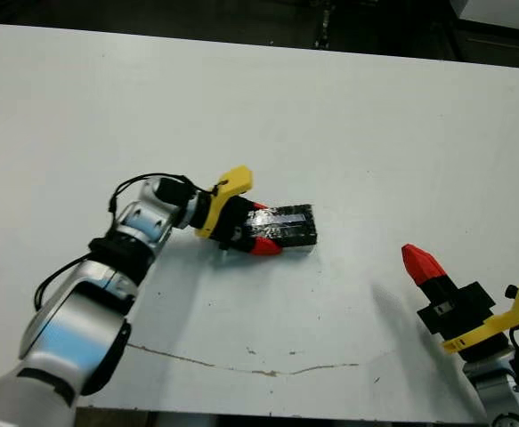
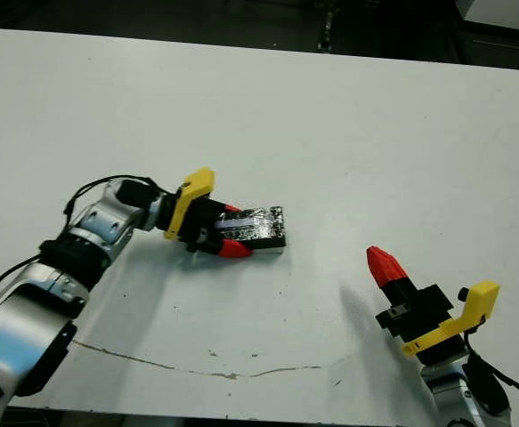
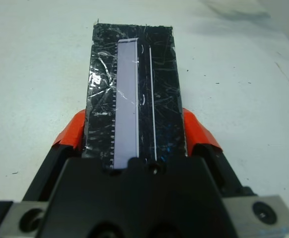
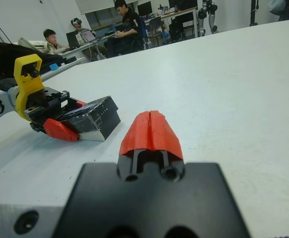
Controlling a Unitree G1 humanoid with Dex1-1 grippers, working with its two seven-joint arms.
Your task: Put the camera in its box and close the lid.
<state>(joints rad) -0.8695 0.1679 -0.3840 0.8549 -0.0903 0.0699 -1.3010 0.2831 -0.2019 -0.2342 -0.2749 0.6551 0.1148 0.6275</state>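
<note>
On the counter (image 1: 348, 133), our left end effector (image 1: 252, 237) pinches the box (image 4: 95, 130) by its long sides, the speckled lid (image 3: 132, 94) already on top. It looks light, stiff and glossy, so we judge the side grip safest. Our right end effector (image 4: 150, 133) is pressed together, well apart; the camera is unobstructed.

Bare white table (image 1: 348, 116) all round. Only obstacle: left red-tipped gripper (image 1: 257, 234), its 2 fingers straddling the speckled black lid (image 1: 287, 224) mid-table. Right red-tipped gripper (image 1: 422, 264) sits well apart, fingers together.
</note>
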